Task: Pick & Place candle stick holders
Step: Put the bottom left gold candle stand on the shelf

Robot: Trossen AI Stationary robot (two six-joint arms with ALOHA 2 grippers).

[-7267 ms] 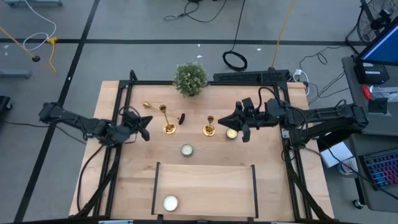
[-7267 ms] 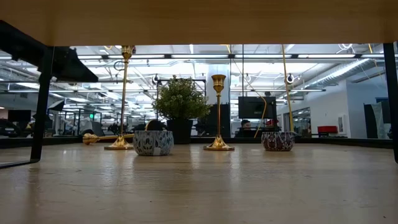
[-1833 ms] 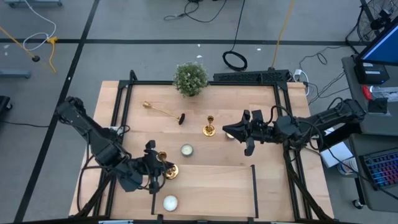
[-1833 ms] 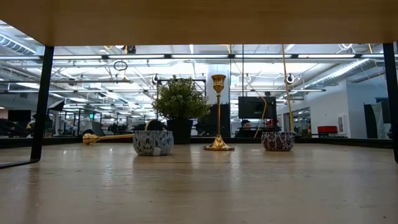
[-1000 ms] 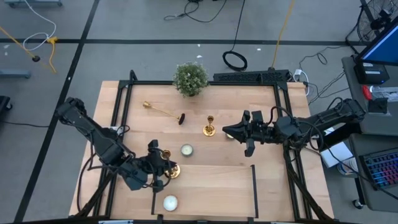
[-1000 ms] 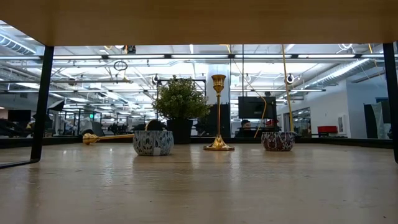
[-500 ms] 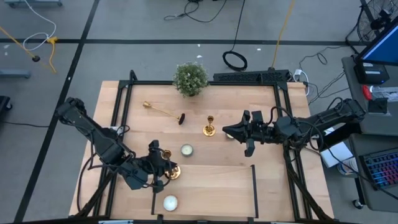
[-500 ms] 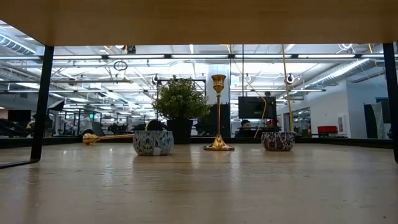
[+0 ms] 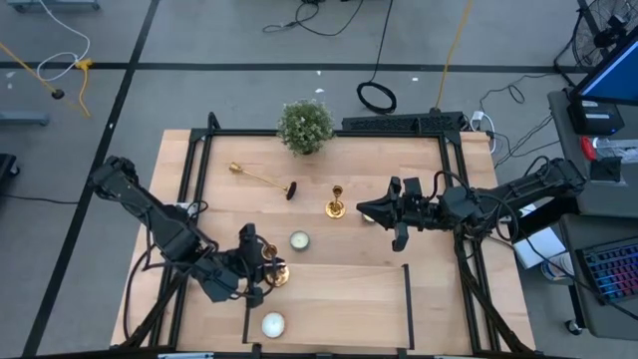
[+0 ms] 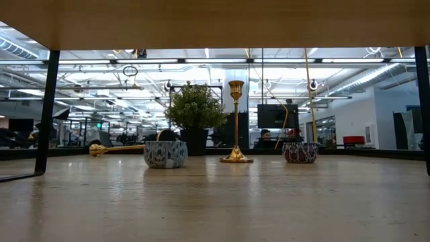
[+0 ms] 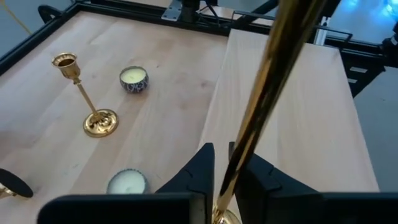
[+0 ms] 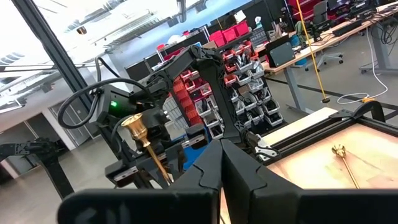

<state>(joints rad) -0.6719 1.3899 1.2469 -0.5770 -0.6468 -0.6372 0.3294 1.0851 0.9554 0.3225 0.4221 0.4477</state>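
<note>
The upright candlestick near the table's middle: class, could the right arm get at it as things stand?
Probably yes. The right pincer waits shut just beside the upright candlestick, with bare table between them. The left pincer is busy with another candlestick farther off.

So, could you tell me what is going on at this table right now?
The left pincer has a brass candlestick by its stem between the fingers, standing on the back left corner of the raised board. A second candlestick stands mid-table, and a third lies on its side near the plant. The right pincer waits shut to the right, holding nothing.
</note>
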